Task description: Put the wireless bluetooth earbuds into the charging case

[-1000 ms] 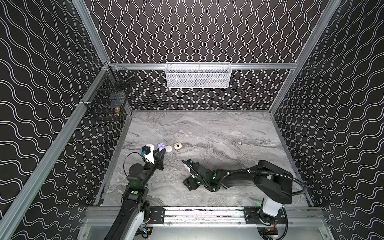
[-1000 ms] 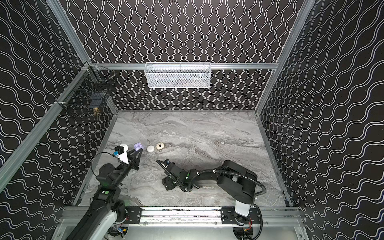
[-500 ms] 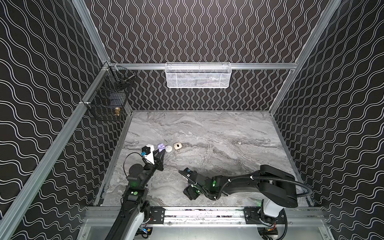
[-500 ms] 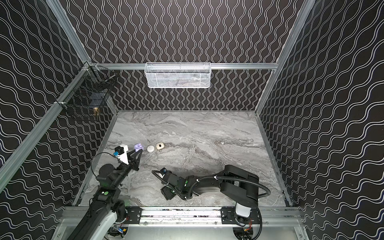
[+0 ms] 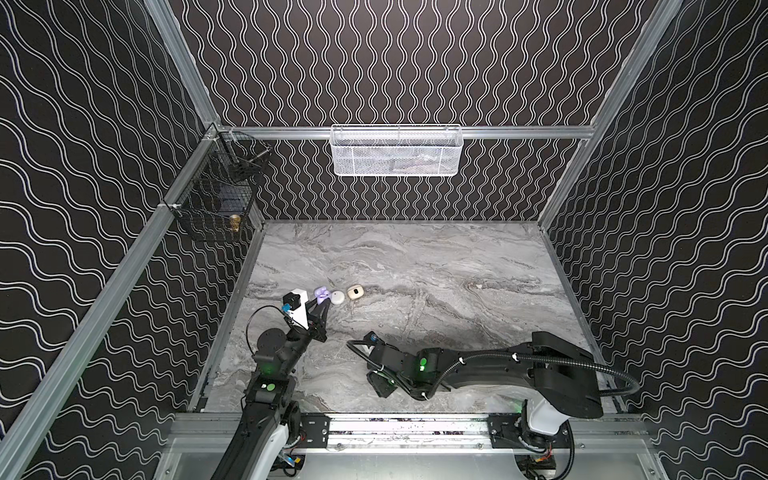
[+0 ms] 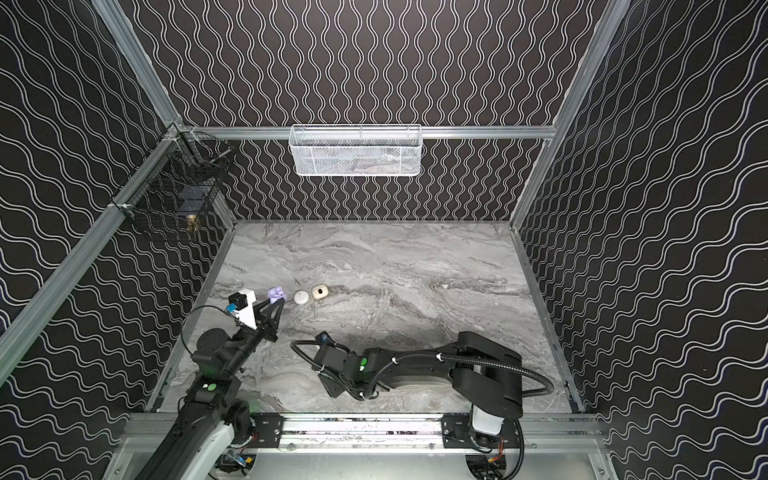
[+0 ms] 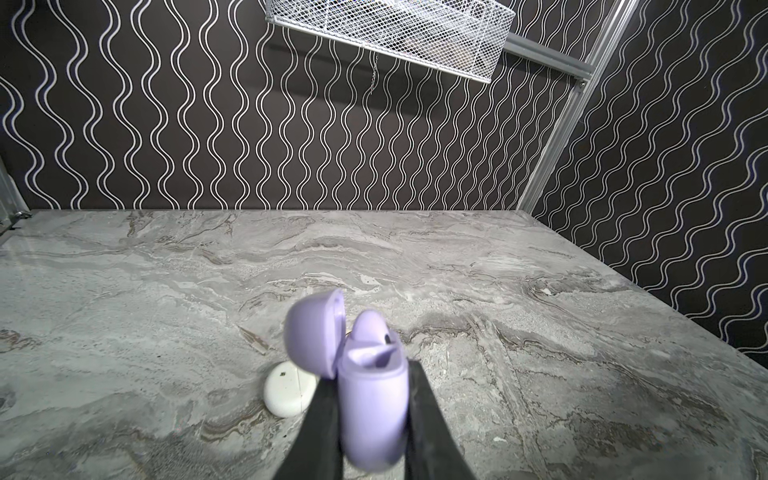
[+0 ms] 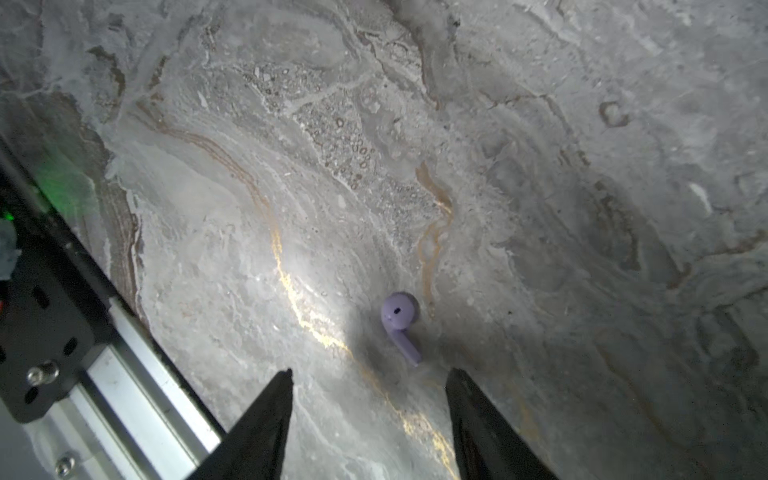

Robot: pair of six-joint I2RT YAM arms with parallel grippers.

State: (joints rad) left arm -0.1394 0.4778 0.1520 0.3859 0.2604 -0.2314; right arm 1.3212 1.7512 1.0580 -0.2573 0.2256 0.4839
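My left gripper (image 7: 372, 370) is shut on the lavender charging case (image 7: 372, 411), held upright with its lid (image 7: 313, 332) flipped open. One lavender earbud (image 7: 370, 328) sits in the case's top. In both top views the case (image 5: 321, 294) (image 6: 276, 294) is at the left gripper's tips, left of centre. My right gripper (image 8: 370, 372) points down at the table near the front edge, open, with nothing between its fingers. A second lavender earbud (image 8: 400, 324) lies flat on the marble just ahead of the fingertips; the right gripper (image 5: 380, 384) hides it in both top views.
A white round case (image 5: 337, 297) (image 7: 286, 388) and a beige case (image 5: 355, 292) lie beside the held case. A small white piece (image 5: 479, 286) lies at mid right. The front aluminium rail (image 8: 137, 399) runs close to the right gripper. Wire baskets (image 5: 397, 151) hang on the walls.
The right arm has swung toward the table's front edge and risen a little, and its jaws have narrowed a little. The left arm and the case have not moved.
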